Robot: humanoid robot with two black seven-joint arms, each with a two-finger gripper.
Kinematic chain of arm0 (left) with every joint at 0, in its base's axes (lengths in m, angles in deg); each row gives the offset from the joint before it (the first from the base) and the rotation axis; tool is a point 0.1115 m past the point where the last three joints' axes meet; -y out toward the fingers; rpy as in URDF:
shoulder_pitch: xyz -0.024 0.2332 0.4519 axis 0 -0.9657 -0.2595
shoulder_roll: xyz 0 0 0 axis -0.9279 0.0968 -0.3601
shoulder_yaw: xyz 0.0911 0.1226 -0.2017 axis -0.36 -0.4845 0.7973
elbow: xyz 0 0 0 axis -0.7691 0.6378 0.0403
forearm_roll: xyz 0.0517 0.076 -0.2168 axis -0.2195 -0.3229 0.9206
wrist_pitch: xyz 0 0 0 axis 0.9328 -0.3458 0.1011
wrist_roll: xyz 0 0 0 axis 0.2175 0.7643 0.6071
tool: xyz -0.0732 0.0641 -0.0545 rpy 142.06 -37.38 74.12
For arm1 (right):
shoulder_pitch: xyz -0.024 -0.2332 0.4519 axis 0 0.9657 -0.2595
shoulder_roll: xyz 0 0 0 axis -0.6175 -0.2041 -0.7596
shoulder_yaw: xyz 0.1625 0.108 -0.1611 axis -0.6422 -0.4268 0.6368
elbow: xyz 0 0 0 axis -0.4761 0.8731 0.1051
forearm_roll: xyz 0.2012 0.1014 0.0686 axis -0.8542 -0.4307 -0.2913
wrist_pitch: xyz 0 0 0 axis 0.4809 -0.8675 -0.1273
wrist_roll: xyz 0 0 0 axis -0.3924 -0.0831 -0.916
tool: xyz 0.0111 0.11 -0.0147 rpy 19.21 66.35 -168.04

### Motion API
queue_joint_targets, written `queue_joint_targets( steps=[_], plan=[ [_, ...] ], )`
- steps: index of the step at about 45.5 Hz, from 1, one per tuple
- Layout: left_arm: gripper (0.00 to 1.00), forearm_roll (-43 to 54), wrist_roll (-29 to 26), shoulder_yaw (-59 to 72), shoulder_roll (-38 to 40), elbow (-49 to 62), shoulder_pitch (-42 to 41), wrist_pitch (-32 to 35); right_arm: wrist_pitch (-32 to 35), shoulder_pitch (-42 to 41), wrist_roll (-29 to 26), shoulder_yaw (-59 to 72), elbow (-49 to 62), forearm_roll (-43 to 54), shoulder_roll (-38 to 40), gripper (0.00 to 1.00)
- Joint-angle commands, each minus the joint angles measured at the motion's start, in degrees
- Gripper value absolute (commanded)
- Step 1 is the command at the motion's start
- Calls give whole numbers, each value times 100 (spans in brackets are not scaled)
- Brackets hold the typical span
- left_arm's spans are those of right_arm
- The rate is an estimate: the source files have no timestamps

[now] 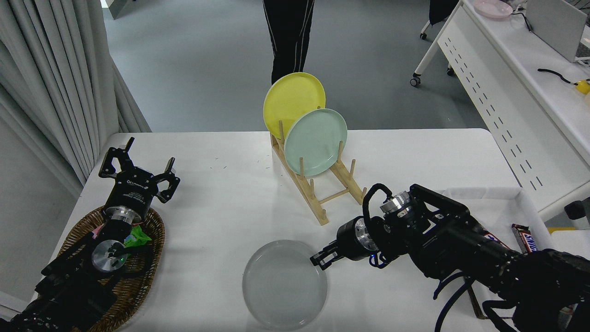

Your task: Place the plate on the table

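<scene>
A: Where is the plate?
B: It lies flat on the table, at the near edge, in front of the wooden rack that holds the yellow plate and the mint plate upright.
A: And the right gripper?
B: Its tips sit at the plate's right rim; whether the jaws clamp it cannot be told.
A: The left gripper?
B: Parked over the wicker basket, fingers spread, holding nothing.

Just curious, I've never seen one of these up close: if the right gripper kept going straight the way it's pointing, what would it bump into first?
Probably the grey plate: the right gripper points left, fingertips already at its rim.
</scene>
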Motion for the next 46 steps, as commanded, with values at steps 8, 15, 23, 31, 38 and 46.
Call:
queue_joint_targets(
  steps=[8, 15, 23, 31, 38, 46],
  plan=[
    [100, 0, 0, 0, 0, -3, 0, 2, 0, -47, 0, -1, 91, 5, 36, 0],
    [100, 0, 0, 0, 0, -3, 0, -7, 0, -47, -9, 8, 100, 5, 44, 0],
    [100, 0, 0, 0, 0, -3, 0, -7, 0, -47, -9, 8, 143, 5, 36, 0],
    [100, 0, 0, 0, 0, -3, 0, 2, 0, -39, -9, 69, 144, 5, 36, 0],
    [100, 0, 0, 0, 0, -3, 0, 2, 0, -30, -9, 105, 144, 14, 44, 0],
    [100, 0, 0, 0, 0, -3, 0, 2, 0, -47, -9, 105, 144, 5, 44, 0]
  ],
)
